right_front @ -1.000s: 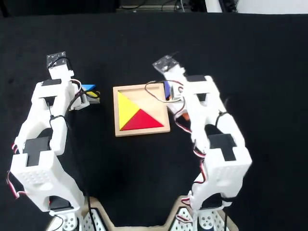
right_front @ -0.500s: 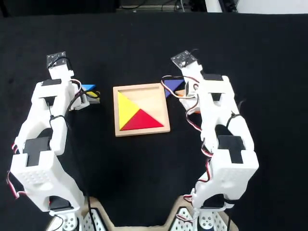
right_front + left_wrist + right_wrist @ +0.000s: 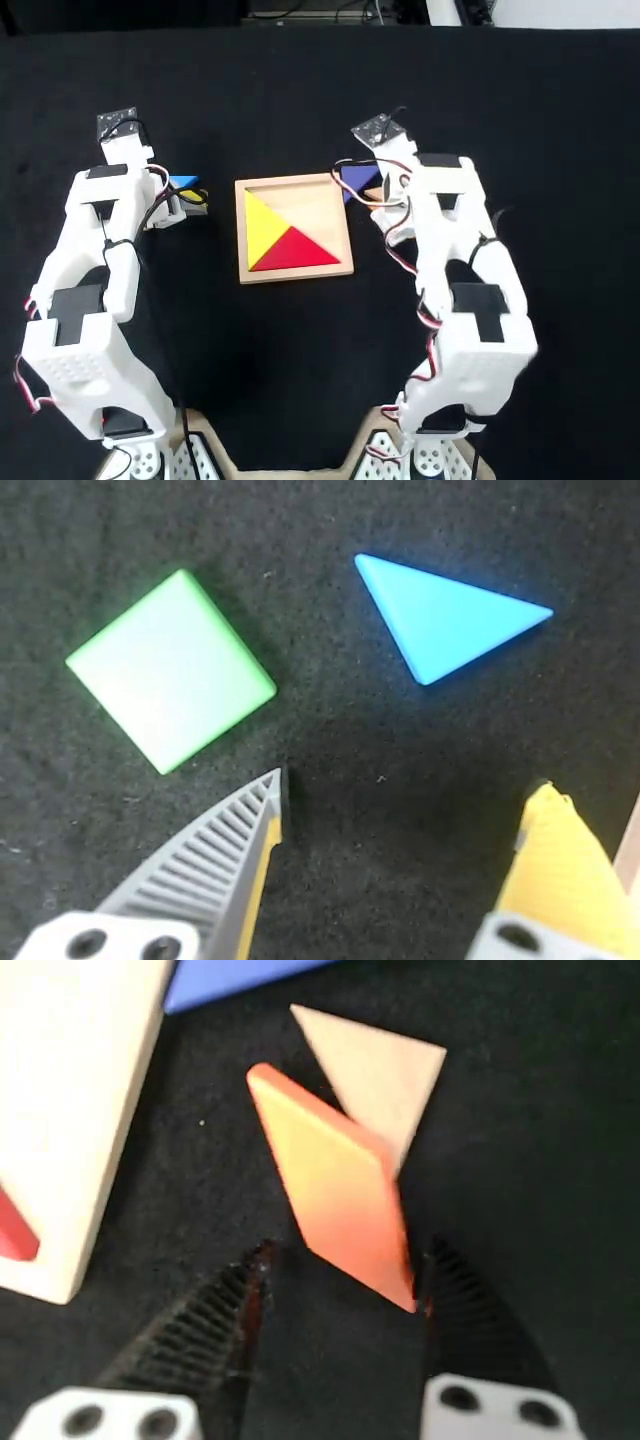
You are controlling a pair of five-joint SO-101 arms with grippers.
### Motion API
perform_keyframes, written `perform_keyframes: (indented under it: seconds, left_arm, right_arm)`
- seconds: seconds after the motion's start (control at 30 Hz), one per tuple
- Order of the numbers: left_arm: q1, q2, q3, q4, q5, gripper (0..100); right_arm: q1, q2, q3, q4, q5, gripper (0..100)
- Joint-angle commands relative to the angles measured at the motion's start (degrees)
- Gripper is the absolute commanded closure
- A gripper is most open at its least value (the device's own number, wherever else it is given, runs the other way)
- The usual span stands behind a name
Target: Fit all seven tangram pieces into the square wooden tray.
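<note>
- The square wooden tray (image 3: 294, 183) is seen in the middle of the black table cover (image 3: 300, 350), between the two arms.
- Two pieces are laid flat inside it: a yellow triangle (image 3: 261, 228) and a red triangle (image 3: 296, 250), with short edges touching.
- The left gripper (image 3: 410, 785) is held open over the cloth to the left of the tray, and nothing is caught between its jaws.
- Just beyond its fingertips a green square (image 3: 170, 670) and a light blue triangle (image 3: 445, 615) are lying apart from each other.
- The right gripper (image 3: 345, 1260) is held open beside the tray's right wall.
- The near end of an orange parallelogram (image 3: 340, 1195) is found between its fingers, close against one of them; contact cannot be told.
- A pale wooden triangle (image 3: 385, 1065) is partly covered by the parallelogram.
- A dark blue triangle (image 3: 358, 178) lies by the tray's far right corner.
</note>
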Motion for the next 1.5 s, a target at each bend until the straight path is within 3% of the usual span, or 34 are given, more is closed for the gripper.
perform_keyframes:
  seconds: [0.0, 0.2, 0.4, 0.6, 0.83, 1.0, 1.1, 1.47]
  left_arm:
    - [-0.92, -3.34, -0.40, -0.62, 0.00, 64]
    - [-1.01, -3.34, -0.40, -0.62, 0.00, 64]
    - [-1.01, -3.34, -0.40, -0.62, 0.00, 64]
    - [-1.01, -3.34, -0.40, -0.62, 0.00, 64]
    - [-1.01, -3.34, -0.40, -0.62, 0.00, 64]
    - [-1.01, -3.34, -0.40, -0.62, 0.00, 64]
    - [-1.01, -3.34, -0.40, -0.62, 0.00, 64]
    - [-1.01, -3.34, -0.40, -0.62, 0.00, 64]
  right_arm:
    - [-1.23, -5.85, 0.31, -0.18, 0.00, 77.9]
    - [-3.08, -3.74, 3.65, -8.88, -2.11, 77.6]
    - [-2.11, -0.84, 3.65, -9.14, -1.41, 77.6]
    - [-2.20, -0.84, 4.88, -8.97, 3.78, 77.9]
    - [-5.54, 0.66, 6.55, -8.53, 15.12, 78.3]
    - [-6.95, 0.75, 6.11, -2.46, 19.16, 87.1]
    - [-6.95, 0.75, 5.93, -1.93, 19.16, 87.4]
    - [-8.62, 0.75, -0.40, 2.81, -0.97, 76.3]
